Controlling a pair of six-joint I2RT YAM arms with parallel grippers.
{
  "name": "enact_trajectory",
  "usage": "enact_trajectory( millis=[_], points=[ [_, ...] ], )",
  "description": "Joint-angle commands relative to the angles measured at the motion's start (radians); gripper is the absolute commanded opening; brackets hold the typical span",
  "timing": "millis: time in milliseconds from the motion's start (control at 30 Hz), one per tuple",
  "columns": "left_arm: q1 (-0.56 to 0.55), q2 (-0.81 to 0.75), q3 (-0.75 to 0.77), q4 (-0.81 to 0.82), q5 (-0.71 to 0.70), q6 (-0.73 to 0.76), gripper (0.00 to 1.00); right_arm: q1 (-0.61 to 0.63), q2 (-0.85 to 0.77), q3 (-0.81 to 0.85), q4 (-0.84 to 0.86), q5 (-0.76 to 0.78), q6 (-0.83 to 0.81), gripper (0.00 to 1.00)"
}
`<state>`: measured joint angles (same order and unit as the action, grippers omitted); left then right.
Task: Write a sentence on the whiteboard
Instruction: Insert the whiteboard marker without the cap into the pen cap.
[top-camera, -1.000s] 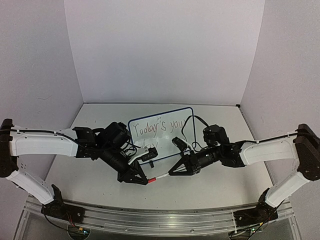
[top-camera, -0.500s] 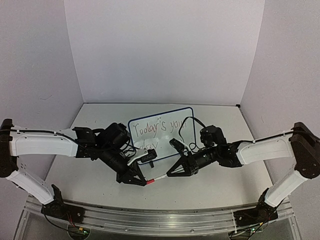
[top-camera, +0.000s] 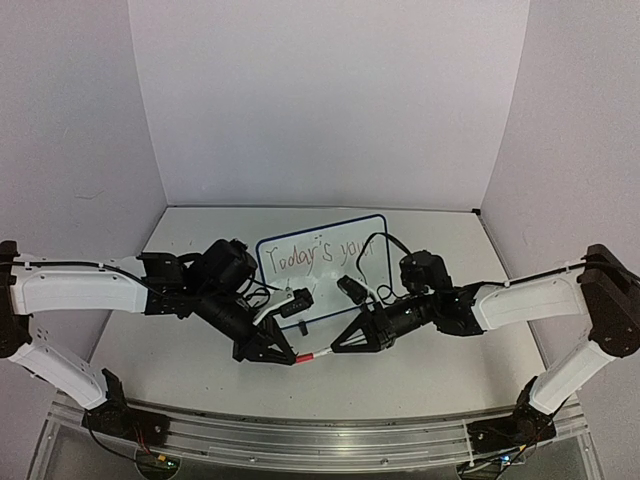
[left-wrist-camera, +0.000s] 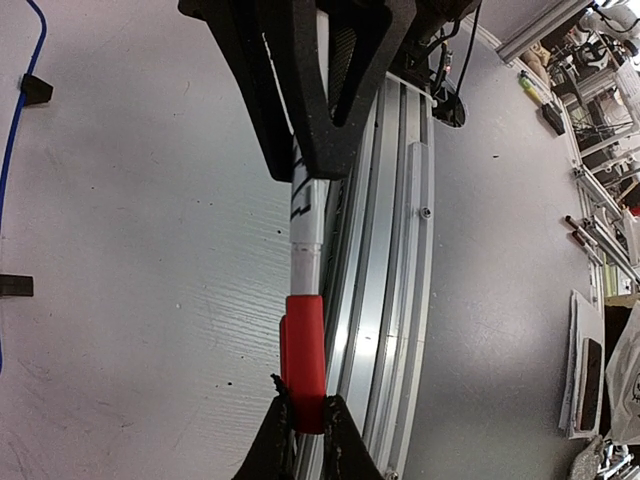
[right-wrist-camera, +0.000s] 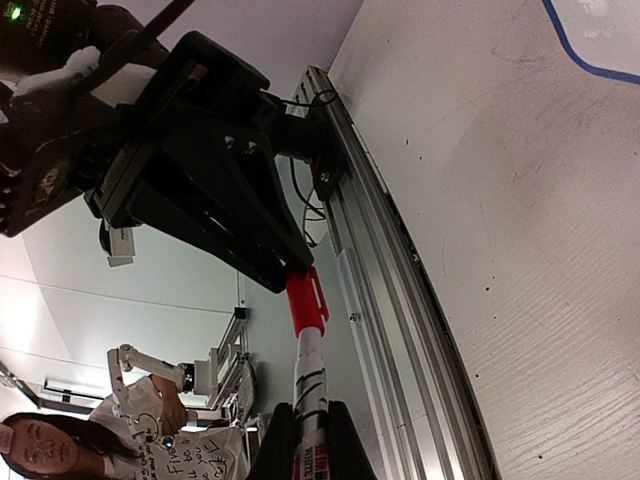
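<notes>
The whiteboard (top-camera: 345, 232) stands at mid table with the reddish-brown sentence (top-camera: 312, 256) on it: "Today's your" on top, the second line hidden behind the arms. A white marker (top-camera: 322, 353) with a red cap (top-camera: 303, 357) spans between the grippers in front of the board. My left gripper (top-camera: 291, 358) is shut on the red cap (left-wrist-camera: 304, 360). My right gripper (top-camera: 339, 349) is shut on the marker's white barrel (right-wrist-camera: 311, 392). The cap (right-wrist-camera: 305, 298) sits on the marker.
The aluminium rail (top-camera: 300, 430) runs along the near table edge, also in the left wrist view (left-wrist-camera: 385, 250). The board's blue frame corner (right-wrist-camera: 580, 45) shows in the right wrist view. White walls enclose the table on three sides.
My right gripper has shifted slightly left, towards the left one, with the marker held between them. The cap stays on the barrel.
</notes>
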<state>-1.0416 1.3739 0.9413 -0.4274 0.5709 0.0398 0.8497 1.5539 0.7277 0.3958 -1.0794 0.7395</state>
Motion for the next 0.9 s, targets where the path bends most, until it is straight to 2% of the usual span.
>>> enact_trajectory(
  millis=[0, 867],
  points=[
    [-0.002, -0.033, 0.010, 0.078, 0.008, -0.029, 0.00, 0.008, -0.030, 0.038, 0.040, 0.001, 0.022, 0.00],
    [-0.001, -0.003, 0.074, 0.213, -0.024, -0.103, 0.00, 0.038, -0.066, 0.040, 0.049, -0.004, 0.023, 0.00]
  ],
)
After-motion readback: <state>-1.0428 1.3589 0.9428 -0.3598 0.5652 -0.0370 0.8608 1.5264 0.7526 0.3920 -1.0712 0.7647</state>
